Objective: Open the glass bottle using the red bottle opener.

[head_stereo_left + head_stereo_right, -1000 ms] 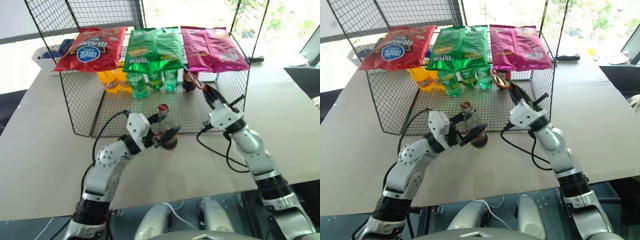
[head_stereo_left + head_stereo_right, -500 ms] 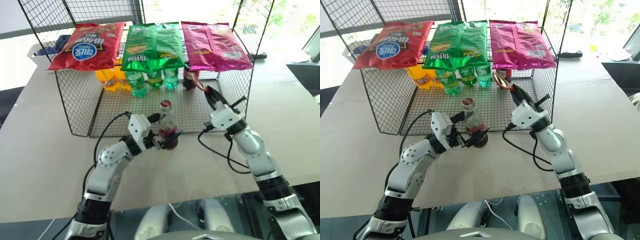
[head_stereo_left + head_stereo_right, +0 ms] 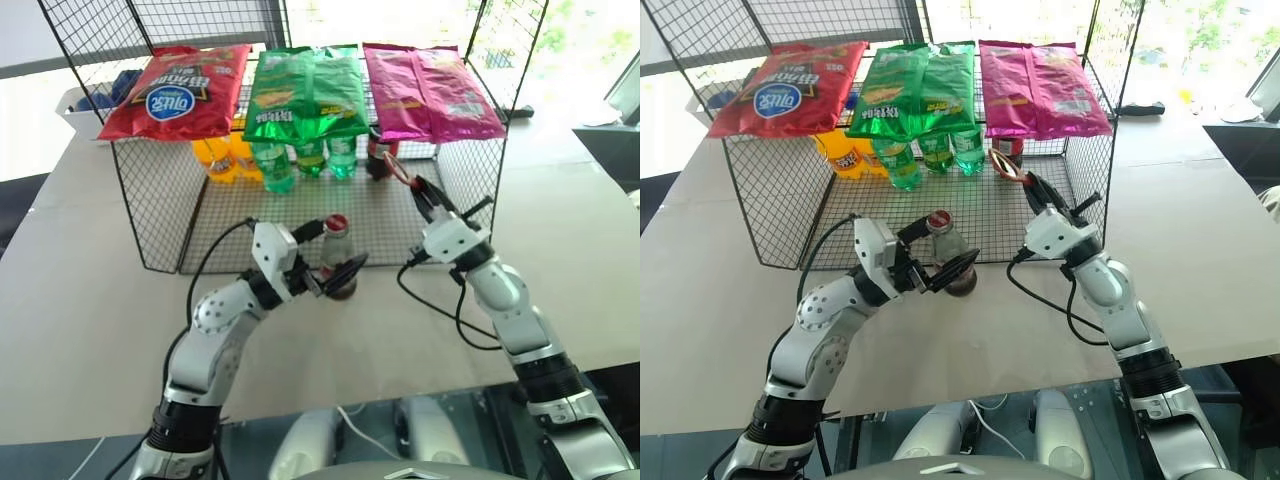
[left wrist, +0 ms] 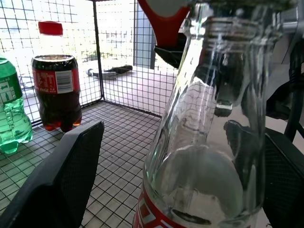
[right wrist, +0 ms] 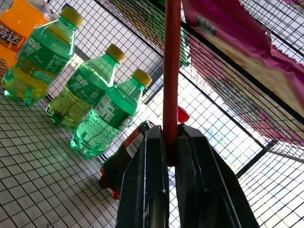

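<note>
— Nearest the camera, low in the frame, what is there to count?
— Two arms. The left gripper [image 3: 333, 271] reaches forward and rightward at centre frame, its fingers [image 4: 61, 185] spread wide on either side of the one glass bottle [image 3: 337, 258]. Whether they touch the glass, I cannot tell.
— How does that bottle look?
— Clear and contoured, tilted a little, dark cola at the bottom, a red label band, the red crown cap on. It sits at centre frame on the table [image 3: 90, 300], just in front of the wire rack [image 3: 160, 215].
— And the other arm?
— Right of centre, the right gripper [image 3: 414, 187] angles upward toward the rack, clenched on the handle of the one red bottle opener [image 5: 171, 71], well apart from the bottle.
— Farther back?
— Inside the rack: two orange bottles [image 3: 218, 160], three green soda bottles [image 3: 300, 162], one dark cola bottle [image 4: 56, 92]. On top, upper frame, three snack bags [image 3: 305, 90]: red, green, magenta.
</note>
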Tool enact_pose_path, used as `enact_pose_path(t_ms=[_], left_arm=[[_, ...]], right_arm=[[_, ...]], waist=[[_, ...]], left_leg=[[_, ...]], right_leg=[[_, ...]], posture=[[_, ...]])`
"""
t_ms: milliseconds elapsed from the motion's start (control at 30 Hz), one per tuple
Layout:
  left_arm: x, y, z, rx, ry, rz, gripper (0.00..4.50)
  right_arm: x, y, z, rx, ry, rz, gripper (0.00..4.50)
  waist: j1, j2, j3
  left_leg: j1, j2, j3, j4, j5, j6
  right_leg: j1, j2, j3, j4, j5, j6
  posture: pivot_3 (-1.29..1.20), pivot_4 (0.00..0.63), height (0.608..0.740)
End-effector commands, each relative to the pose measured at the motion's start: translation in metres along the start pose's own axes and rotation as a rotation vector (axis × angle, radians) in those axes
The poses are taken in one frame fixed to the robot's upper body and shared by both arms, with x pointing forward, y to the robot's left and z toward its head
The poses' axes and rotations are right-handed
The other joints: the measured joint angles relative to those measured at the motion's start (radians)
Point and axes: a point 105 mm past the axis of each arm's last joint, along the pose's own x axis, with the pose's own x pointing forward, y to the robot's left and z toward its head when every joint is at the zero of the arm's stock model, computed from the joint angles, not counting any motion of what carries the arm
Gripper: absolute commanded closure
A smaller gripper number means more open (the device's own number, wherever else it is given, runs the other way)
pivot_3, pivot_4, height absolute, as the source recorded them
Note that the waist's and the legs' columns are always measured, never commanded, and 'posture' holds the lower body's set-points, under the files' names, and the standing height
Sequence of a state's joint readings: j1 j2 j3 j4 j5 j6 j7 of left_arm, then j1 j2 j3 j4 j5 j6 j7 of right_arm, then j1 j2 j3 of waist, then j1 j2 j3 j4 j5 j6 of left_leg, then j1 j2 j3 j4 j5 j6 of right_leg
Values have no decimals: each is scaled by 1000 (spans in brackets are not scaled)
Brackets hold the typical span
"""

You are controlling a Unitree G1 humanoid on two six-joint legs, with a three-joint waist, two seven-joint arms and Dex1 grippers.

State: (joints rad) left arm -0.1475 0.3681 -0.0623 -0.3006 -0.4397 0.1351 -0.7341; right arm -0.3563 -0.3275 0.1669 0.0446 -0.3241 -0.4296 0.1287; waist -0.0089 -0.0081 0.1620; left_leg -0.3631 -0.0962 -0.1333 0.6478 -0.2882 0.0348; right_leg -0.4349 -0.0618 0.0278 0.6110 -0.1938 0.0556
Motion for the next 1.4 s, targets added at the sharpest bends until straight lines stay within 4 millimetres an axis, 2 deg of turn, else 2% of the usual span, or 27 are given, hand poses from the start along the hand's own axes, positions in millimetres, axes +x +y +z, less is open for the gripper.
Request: enact_pose_path(t_ms=[33,700,1267,1367,1400], left_arm=[[3,-5,23,41,-69,-28,58],[4,-13,27,114,-78,-83,58],[4,-7,31,120,-120,-41,58],[3,-6,30,127,-116,-40,800],[3,-6,30,129,-114,-40,800]], right_arm=[[1,-9,7,-13,-37,-34,4500],[1,-7,5,-10,-32,-35,4500],[4,-7,4,-15,-42,-22,4500],[4,-7,4,-13,-44,-20,4500],[4,-6,4,-12,-45,-20,4500]], waist=[[0,0,0],[-1,0,0],[-1,0,-1],[-2,-1,-1],[-2,-1,-1]], left_leg=[[0,0,0,0,0,0],[2,-1,2,5,0,0],[3,-1,4,6,0,0],[2,-1,4,6,0,0],[3,-1,4,6,0,0]], right_leg=[[0,0,0,0,0,0],[0,1,3,9,0,0],[0,1,4,11,0,0],[0,1,4,11,0,0],[0,1,4,11,0,0]], posture=[[0,150,734],[0,150,734],[0,150,734],[0,150,734],[0,150,734]])
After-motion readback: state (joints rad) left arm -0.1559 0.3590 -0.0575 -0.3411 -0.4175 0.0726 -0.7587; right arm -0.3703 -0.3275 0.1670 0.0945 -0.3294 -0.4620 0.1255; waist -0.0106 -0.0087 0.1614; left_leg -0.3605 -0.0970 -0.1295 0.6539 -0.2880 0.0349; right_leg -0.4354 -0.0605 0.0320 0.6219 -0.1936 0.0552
